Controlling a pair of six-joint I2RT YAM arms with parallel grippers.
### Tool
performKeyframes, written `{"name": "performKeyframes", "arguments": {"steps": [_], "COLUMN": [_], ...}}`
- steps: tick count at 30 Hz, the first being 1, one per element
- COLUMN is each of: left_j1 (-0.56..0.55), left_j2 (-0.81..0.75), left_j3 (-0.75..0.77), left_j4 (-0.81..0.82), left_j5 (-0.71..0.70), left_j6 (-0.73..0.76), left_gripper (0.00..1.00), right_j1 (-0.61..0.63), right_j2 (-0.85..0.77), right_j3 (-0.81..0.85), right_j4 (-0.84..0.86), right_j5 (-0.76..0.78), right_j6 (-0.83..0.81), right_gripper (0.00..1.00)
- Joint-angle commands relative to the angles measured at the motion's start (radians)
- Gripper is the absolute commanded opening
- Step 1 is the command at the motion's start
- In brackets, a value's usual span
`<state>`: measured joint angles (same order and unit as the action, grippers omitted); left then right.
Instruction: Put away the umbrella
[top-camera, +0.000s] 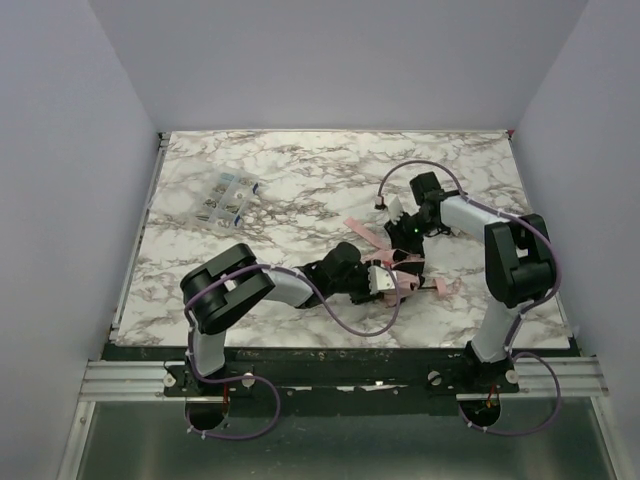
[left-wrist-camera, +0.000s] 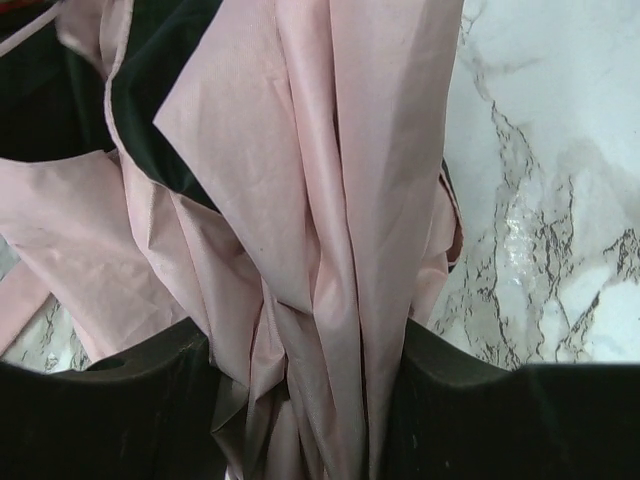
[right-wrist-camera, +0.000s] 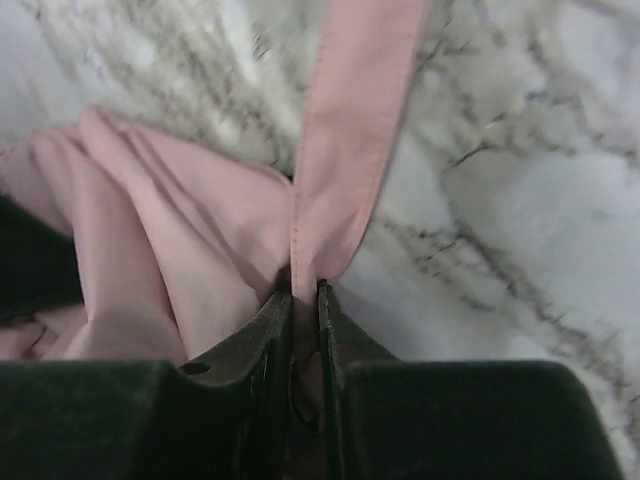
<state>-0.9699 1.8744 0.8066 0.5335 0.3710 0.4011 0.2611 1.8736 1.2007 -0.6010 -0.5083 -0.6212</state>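
Strap-wrapping step, I judge: umbrella near-centre on counter, left end effector half-closed round its bunched fabric, right end effector pinched shut on the strap, which next needs drawing taut round the folds.

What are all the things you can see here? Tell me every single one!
umbrella: one, pale pink, loosely bunched, lying on the table between the arms
strap: one, pink, part of the umbrella, stretched above the table
clear pack: one, see-through with small bits inside, far left of the table
table: one, white marble with dark veins, under everything
left arm: one, black and white, near left
right arm: one, black and white, near right
left tool: one, black, closed around the umbrella's bunched fabric
right tool: one, black, pinching the strap
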Motion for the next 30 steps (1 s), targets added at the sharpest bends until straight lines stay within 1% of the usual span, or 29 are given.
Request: {"name": "performKeyframes", "arguments": {"steps": [1, 5, 9, 13, 15, 16, 18, 19, 20, 21, 24, 27, 28, 30], "left_j1": [0.026, 0.059, 0.089, 0.126, 0.141, 0.146, 0.147, 0.146, 0.145, 0.143, 0.141, 0.14, 0.14, 0.141], "left_j2": [0.129, 0.164, 0.207, 0.254, 0.267, 0.272, 0.28, 0.282, 0.284, 0.284, 0.292, 0.302, 0.305, 0.308], "left_j3": [-0.004, 0.056, 0.12, 0.204, 0.227, 0.235, 0.239, 0.234, 0.229, 0.22, 0.199, 0.194, 0.196, 0.205], "left_j4": [-0.354, -0.442, -0.522, -0.632, -0.661, -0.669, -0.676, -0.671, -0.667, -0.659, -0.647, -0.647, -0.65, -0.657], "left_j5": [-0.053, -0.058, -0.051, -0.034, -0.022, -0.021, -0.019, -0.018, -0.019, -0.02, -0.018, -0.013, -0.01, -0.001], "left_j6": [-0.088, -0.147, -0.19, -0.235, -0.246, -0.25, -0.246, -0.243, -0.24, -0.236, -0.226, -0.219, -0.217, -0.214], "left_gripper": [0.32, 0.31, 0.31, 0.3, 0.3, 0.3, 0.3, 0.3, 0.3, 0.3, 0.3, 0.3, 0.3, 0.3], "right_j1": [0.007, 0.009, 0.036, 0.072, 0.073, 0.069, 0.041, 0.022, -0.001, -0.023, -0.061, -0.077, -0.08, -0.097], "right_j2": [-0.1, -0.179, -0.184, -0.112, -0.061, -0.047, -0.054, -0.073, -0.09, -0.108, -0.139, -0.148, -0.151, -0.166], "right_j3": [-0.097, -0.176, -0.235, -0.257, -0.246, -0.236, -0.208, -0.183, -0.152, -0.105, 0.037, 0.138, 0.16, 0.179], "right_j4": [-0.115, -0.179, -0.283, -0.315, -0.294, -0.254, -0.145, -0.098, -0.074, -0.066, -0.096, -0.136, -0.149, -0.152], "right_j5": [-0.03, -0.094, -0.157, -0.19, -0.189, -0.17, -0.1, -0.07, -0.06, -0.065, -0.136, -0.182, -0.193, -0.205], "right_j6": [-0.036, -0.101, -0.163, -0.139, -0.098, -0.051, 0.048, 0.08, 0.102, 0.109, 0.078, 0.027, 0.001, -0.032], "right_gripper": [0.18, 0.18, 0.18, 0.18, 0.18, 0.19, 0.28, 0.39, 0.48, 0.57, 0.72, 0.78, 0.81, 0.84]}}
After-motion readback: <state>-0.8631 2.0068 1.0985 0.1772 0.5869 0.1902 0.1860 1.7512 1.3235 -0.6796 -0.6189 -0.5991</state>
